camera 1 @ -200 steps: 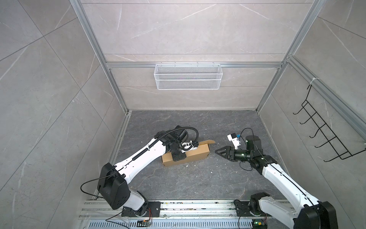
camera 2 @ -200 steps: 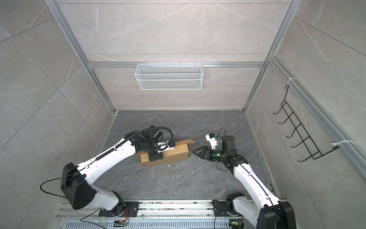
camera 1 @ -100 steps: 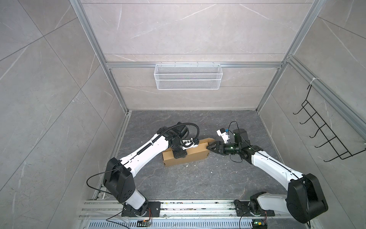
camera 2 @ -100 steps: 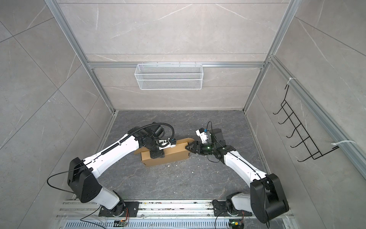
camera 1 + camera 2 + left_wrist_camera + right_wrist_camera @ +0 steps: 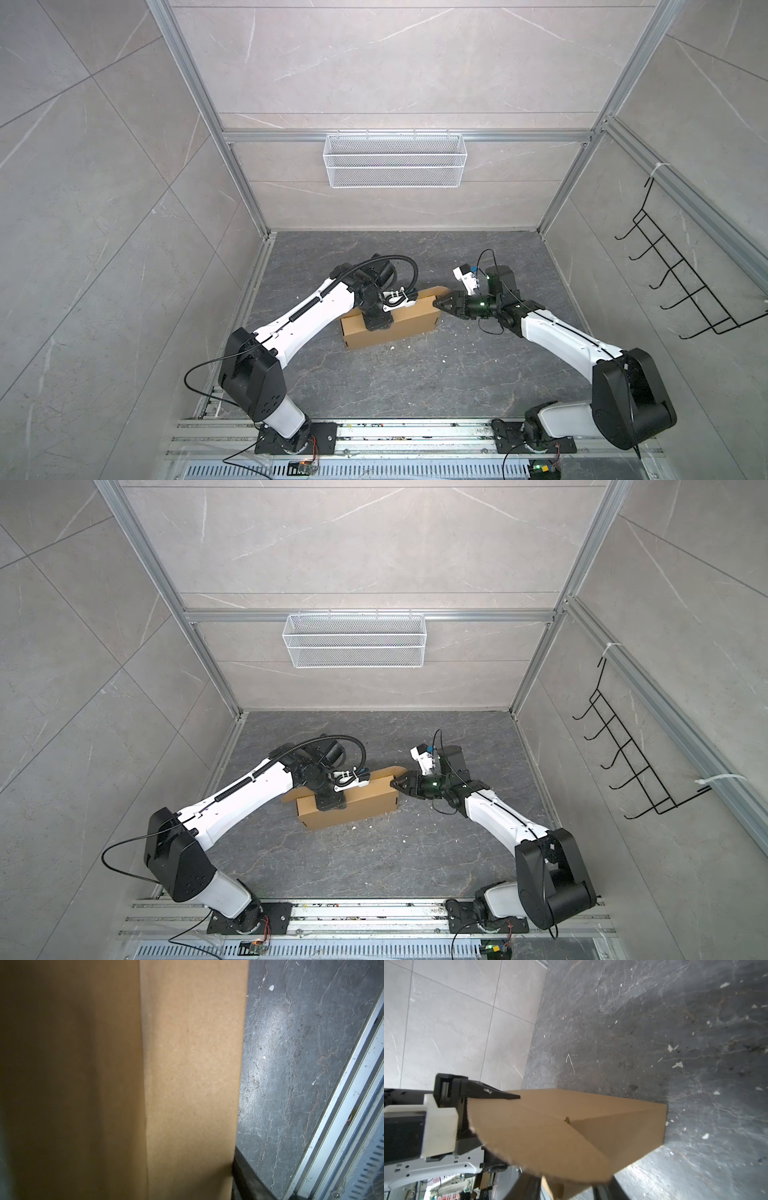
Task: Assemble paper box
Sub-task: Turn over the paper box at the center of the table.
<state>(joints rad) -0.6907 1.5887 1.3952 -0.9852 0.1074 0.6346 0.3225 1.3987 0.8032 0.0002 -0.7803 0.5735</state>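
The paper box (image 5: 409,323) lies on the dark desk (image 5: 415,386) between the two arms, directly under the left end effector (image 5: 376,323) and reaching from there to the tips of the right end effector (image 5: 439,301).

The left end effector straddles the box's long top edge and holds it. One black finger (image 5: 377,326) lies flat against the wall facing the arms' bases, and the other is hidden behind the cardboard. In the left wrist view brown cardboard (image 5: 187,1084) fills most of the frame, blurred and in shadow on one side. Only a dark sliver of a finger (image 5: 242,1176) shows, at the frame's edge.

The right end effector meets the box's end, where a rounded flap (image 5: 539,1142) stands out toward it. In the right wrist view this flap covers both fingertips. Two dark finger stubs (image 5: 529,1187) show, cut off by the frame, standing partway apart with cardboard between them. Whether they pinch it cannot be told. In both top views the tips sit at the flap's corner (image 5: 394,771), too small to resolve.

The box's far side is hidden behind the left arm. Pale specks (image 5: 409,348) dot the desk just beside the box.
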